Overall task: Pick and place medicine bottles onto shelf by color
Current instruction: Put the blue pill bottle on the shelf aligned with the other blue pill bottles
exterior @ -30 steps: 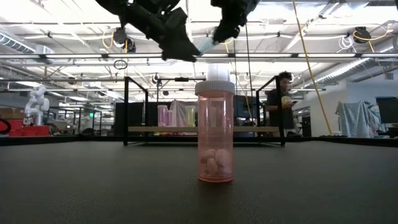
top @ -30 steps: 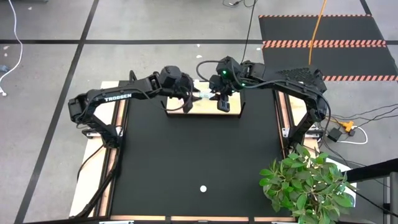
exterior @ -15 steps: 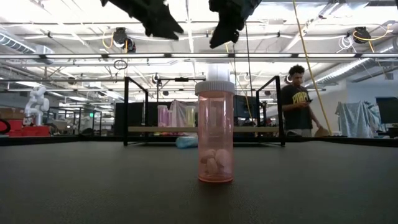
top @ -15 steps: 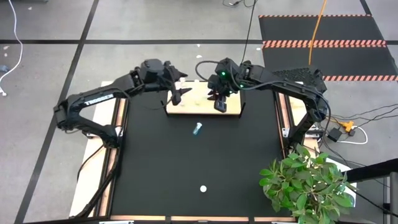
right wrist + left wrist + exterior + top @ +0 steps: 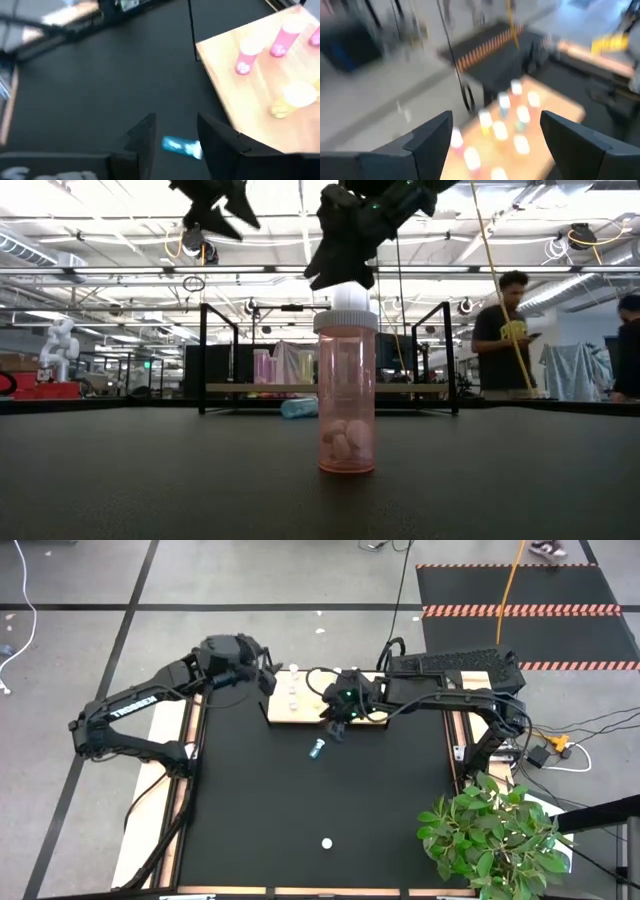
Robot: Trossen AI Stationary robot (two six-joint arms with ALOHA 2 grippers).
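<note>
The light-wood shelf (image 5: 340, 712) stands at the table's far edge, with several pink, yellow and pale bottles upright on it (image 5: 500, 131) (image 5: 282, 40). A teal bottle (image 5: 317, 748) lies on its side on the black table just in front of the shelf; it also shows in the low view (image 5: 300, 408). A pink bottle (image 5: 347, 395) stands upright near the table's front (image 5: 326, 843). My right gripper (image 5: 335, 730) is open, raised above the teal bottle (image 5: 181, 146) and clear of it. My left gripper (image 5: 268, 680) is open, raised over the shelf's far left corner.
A potted plant (image 5: 490, 835) overhangs the table's near right corner. Black brackets (image 5: 203, 360) stand at the shelf's ends. People (image 5: 505, 330) stand in the room beyond the table. Bare black tabletop (image 5: 250, 800) lies between the shelf and the front edge.
The teal bottle, held up between both grippers above the shelf, has fallen to the table in front of the shelf and lies on its side. My left gripper has drawn back toward the far left. My right gripper has gone toward the near edge, over the fallen bottle.
</note>
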